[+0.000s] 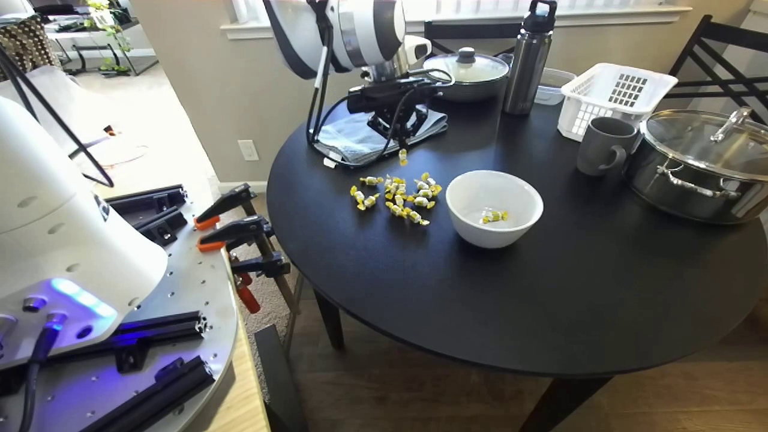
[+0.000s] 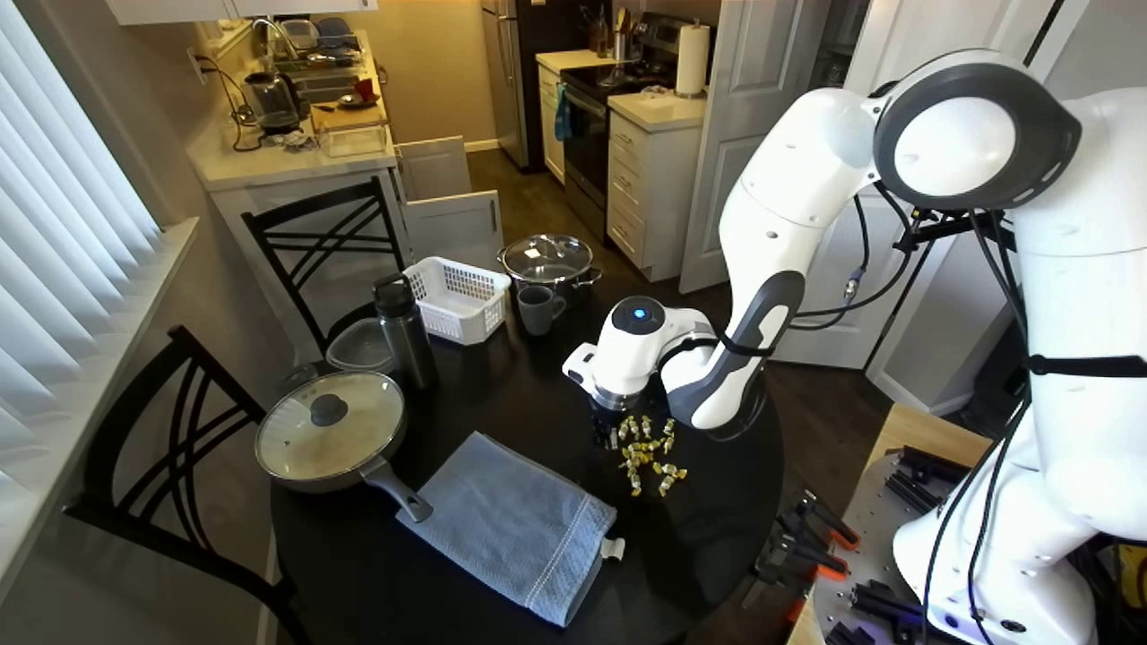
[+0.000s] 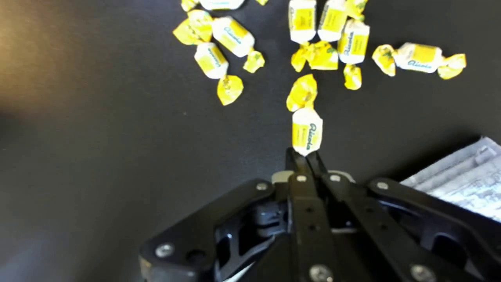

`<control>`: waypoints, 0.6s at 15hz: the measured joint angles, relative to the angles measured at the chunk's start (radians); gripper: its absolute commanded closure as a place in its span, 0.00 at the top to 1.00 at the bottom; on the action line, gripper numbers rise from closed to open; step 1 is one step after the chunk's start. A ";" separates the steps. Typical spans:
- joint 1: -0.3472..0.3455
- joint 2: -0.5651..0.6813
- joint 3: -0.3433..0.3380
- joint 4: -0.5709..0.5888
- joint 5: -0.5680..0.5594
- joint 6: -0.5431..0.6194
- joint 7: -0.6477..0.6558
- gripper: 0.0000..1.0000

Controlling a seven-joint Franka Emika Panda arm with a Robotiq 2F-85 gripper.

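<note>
Yellow and white wrapping is showing at the tips of the robot's black hand [image 3: 304,158], whose two narrow fingers are pressing together on one end of a candy [image 3: 307,131]. In an exterior view the candy is pointing downward beneath the hand; whether it is touching the dark round bench [image 1: 576,300] is hard to tell. Loose candies [image 1: 395,187] are lying in a cluster near it, and a slim gap is separating them from a white bowl [image 1: 480,189] that is holding a single sweet [image 1: 495,216]. The bench's curved edge is running past the cluster toward black clamps [image 1: 240,231], while a broad stretch of dark top is spreading from the bowl to the near rim. A folded cloth [image 2: 515,528] is lying close to the hand, and the handle of a lidded pan [image 2: 309,448] is reaching its corner. A steel bottle [image 2: 408,336], a white basket [image 2: 470,322], a grey mug [image 2: 536,311] and a large pot [image 2: 548,260] are crowding the bench's far side.
</note>
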 measured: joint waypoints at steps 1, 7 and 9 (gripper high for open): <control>0.001 -0.029 -0.008 -0.003 0.000 -0.017 0.004 0.01; 0.019 -0.209 -0.139 -0.012 -0.100 -0.143 0.081 0.01; 0.020 -0.234 -0.193 -0.012 -0.154 -0.196 0.130 0.01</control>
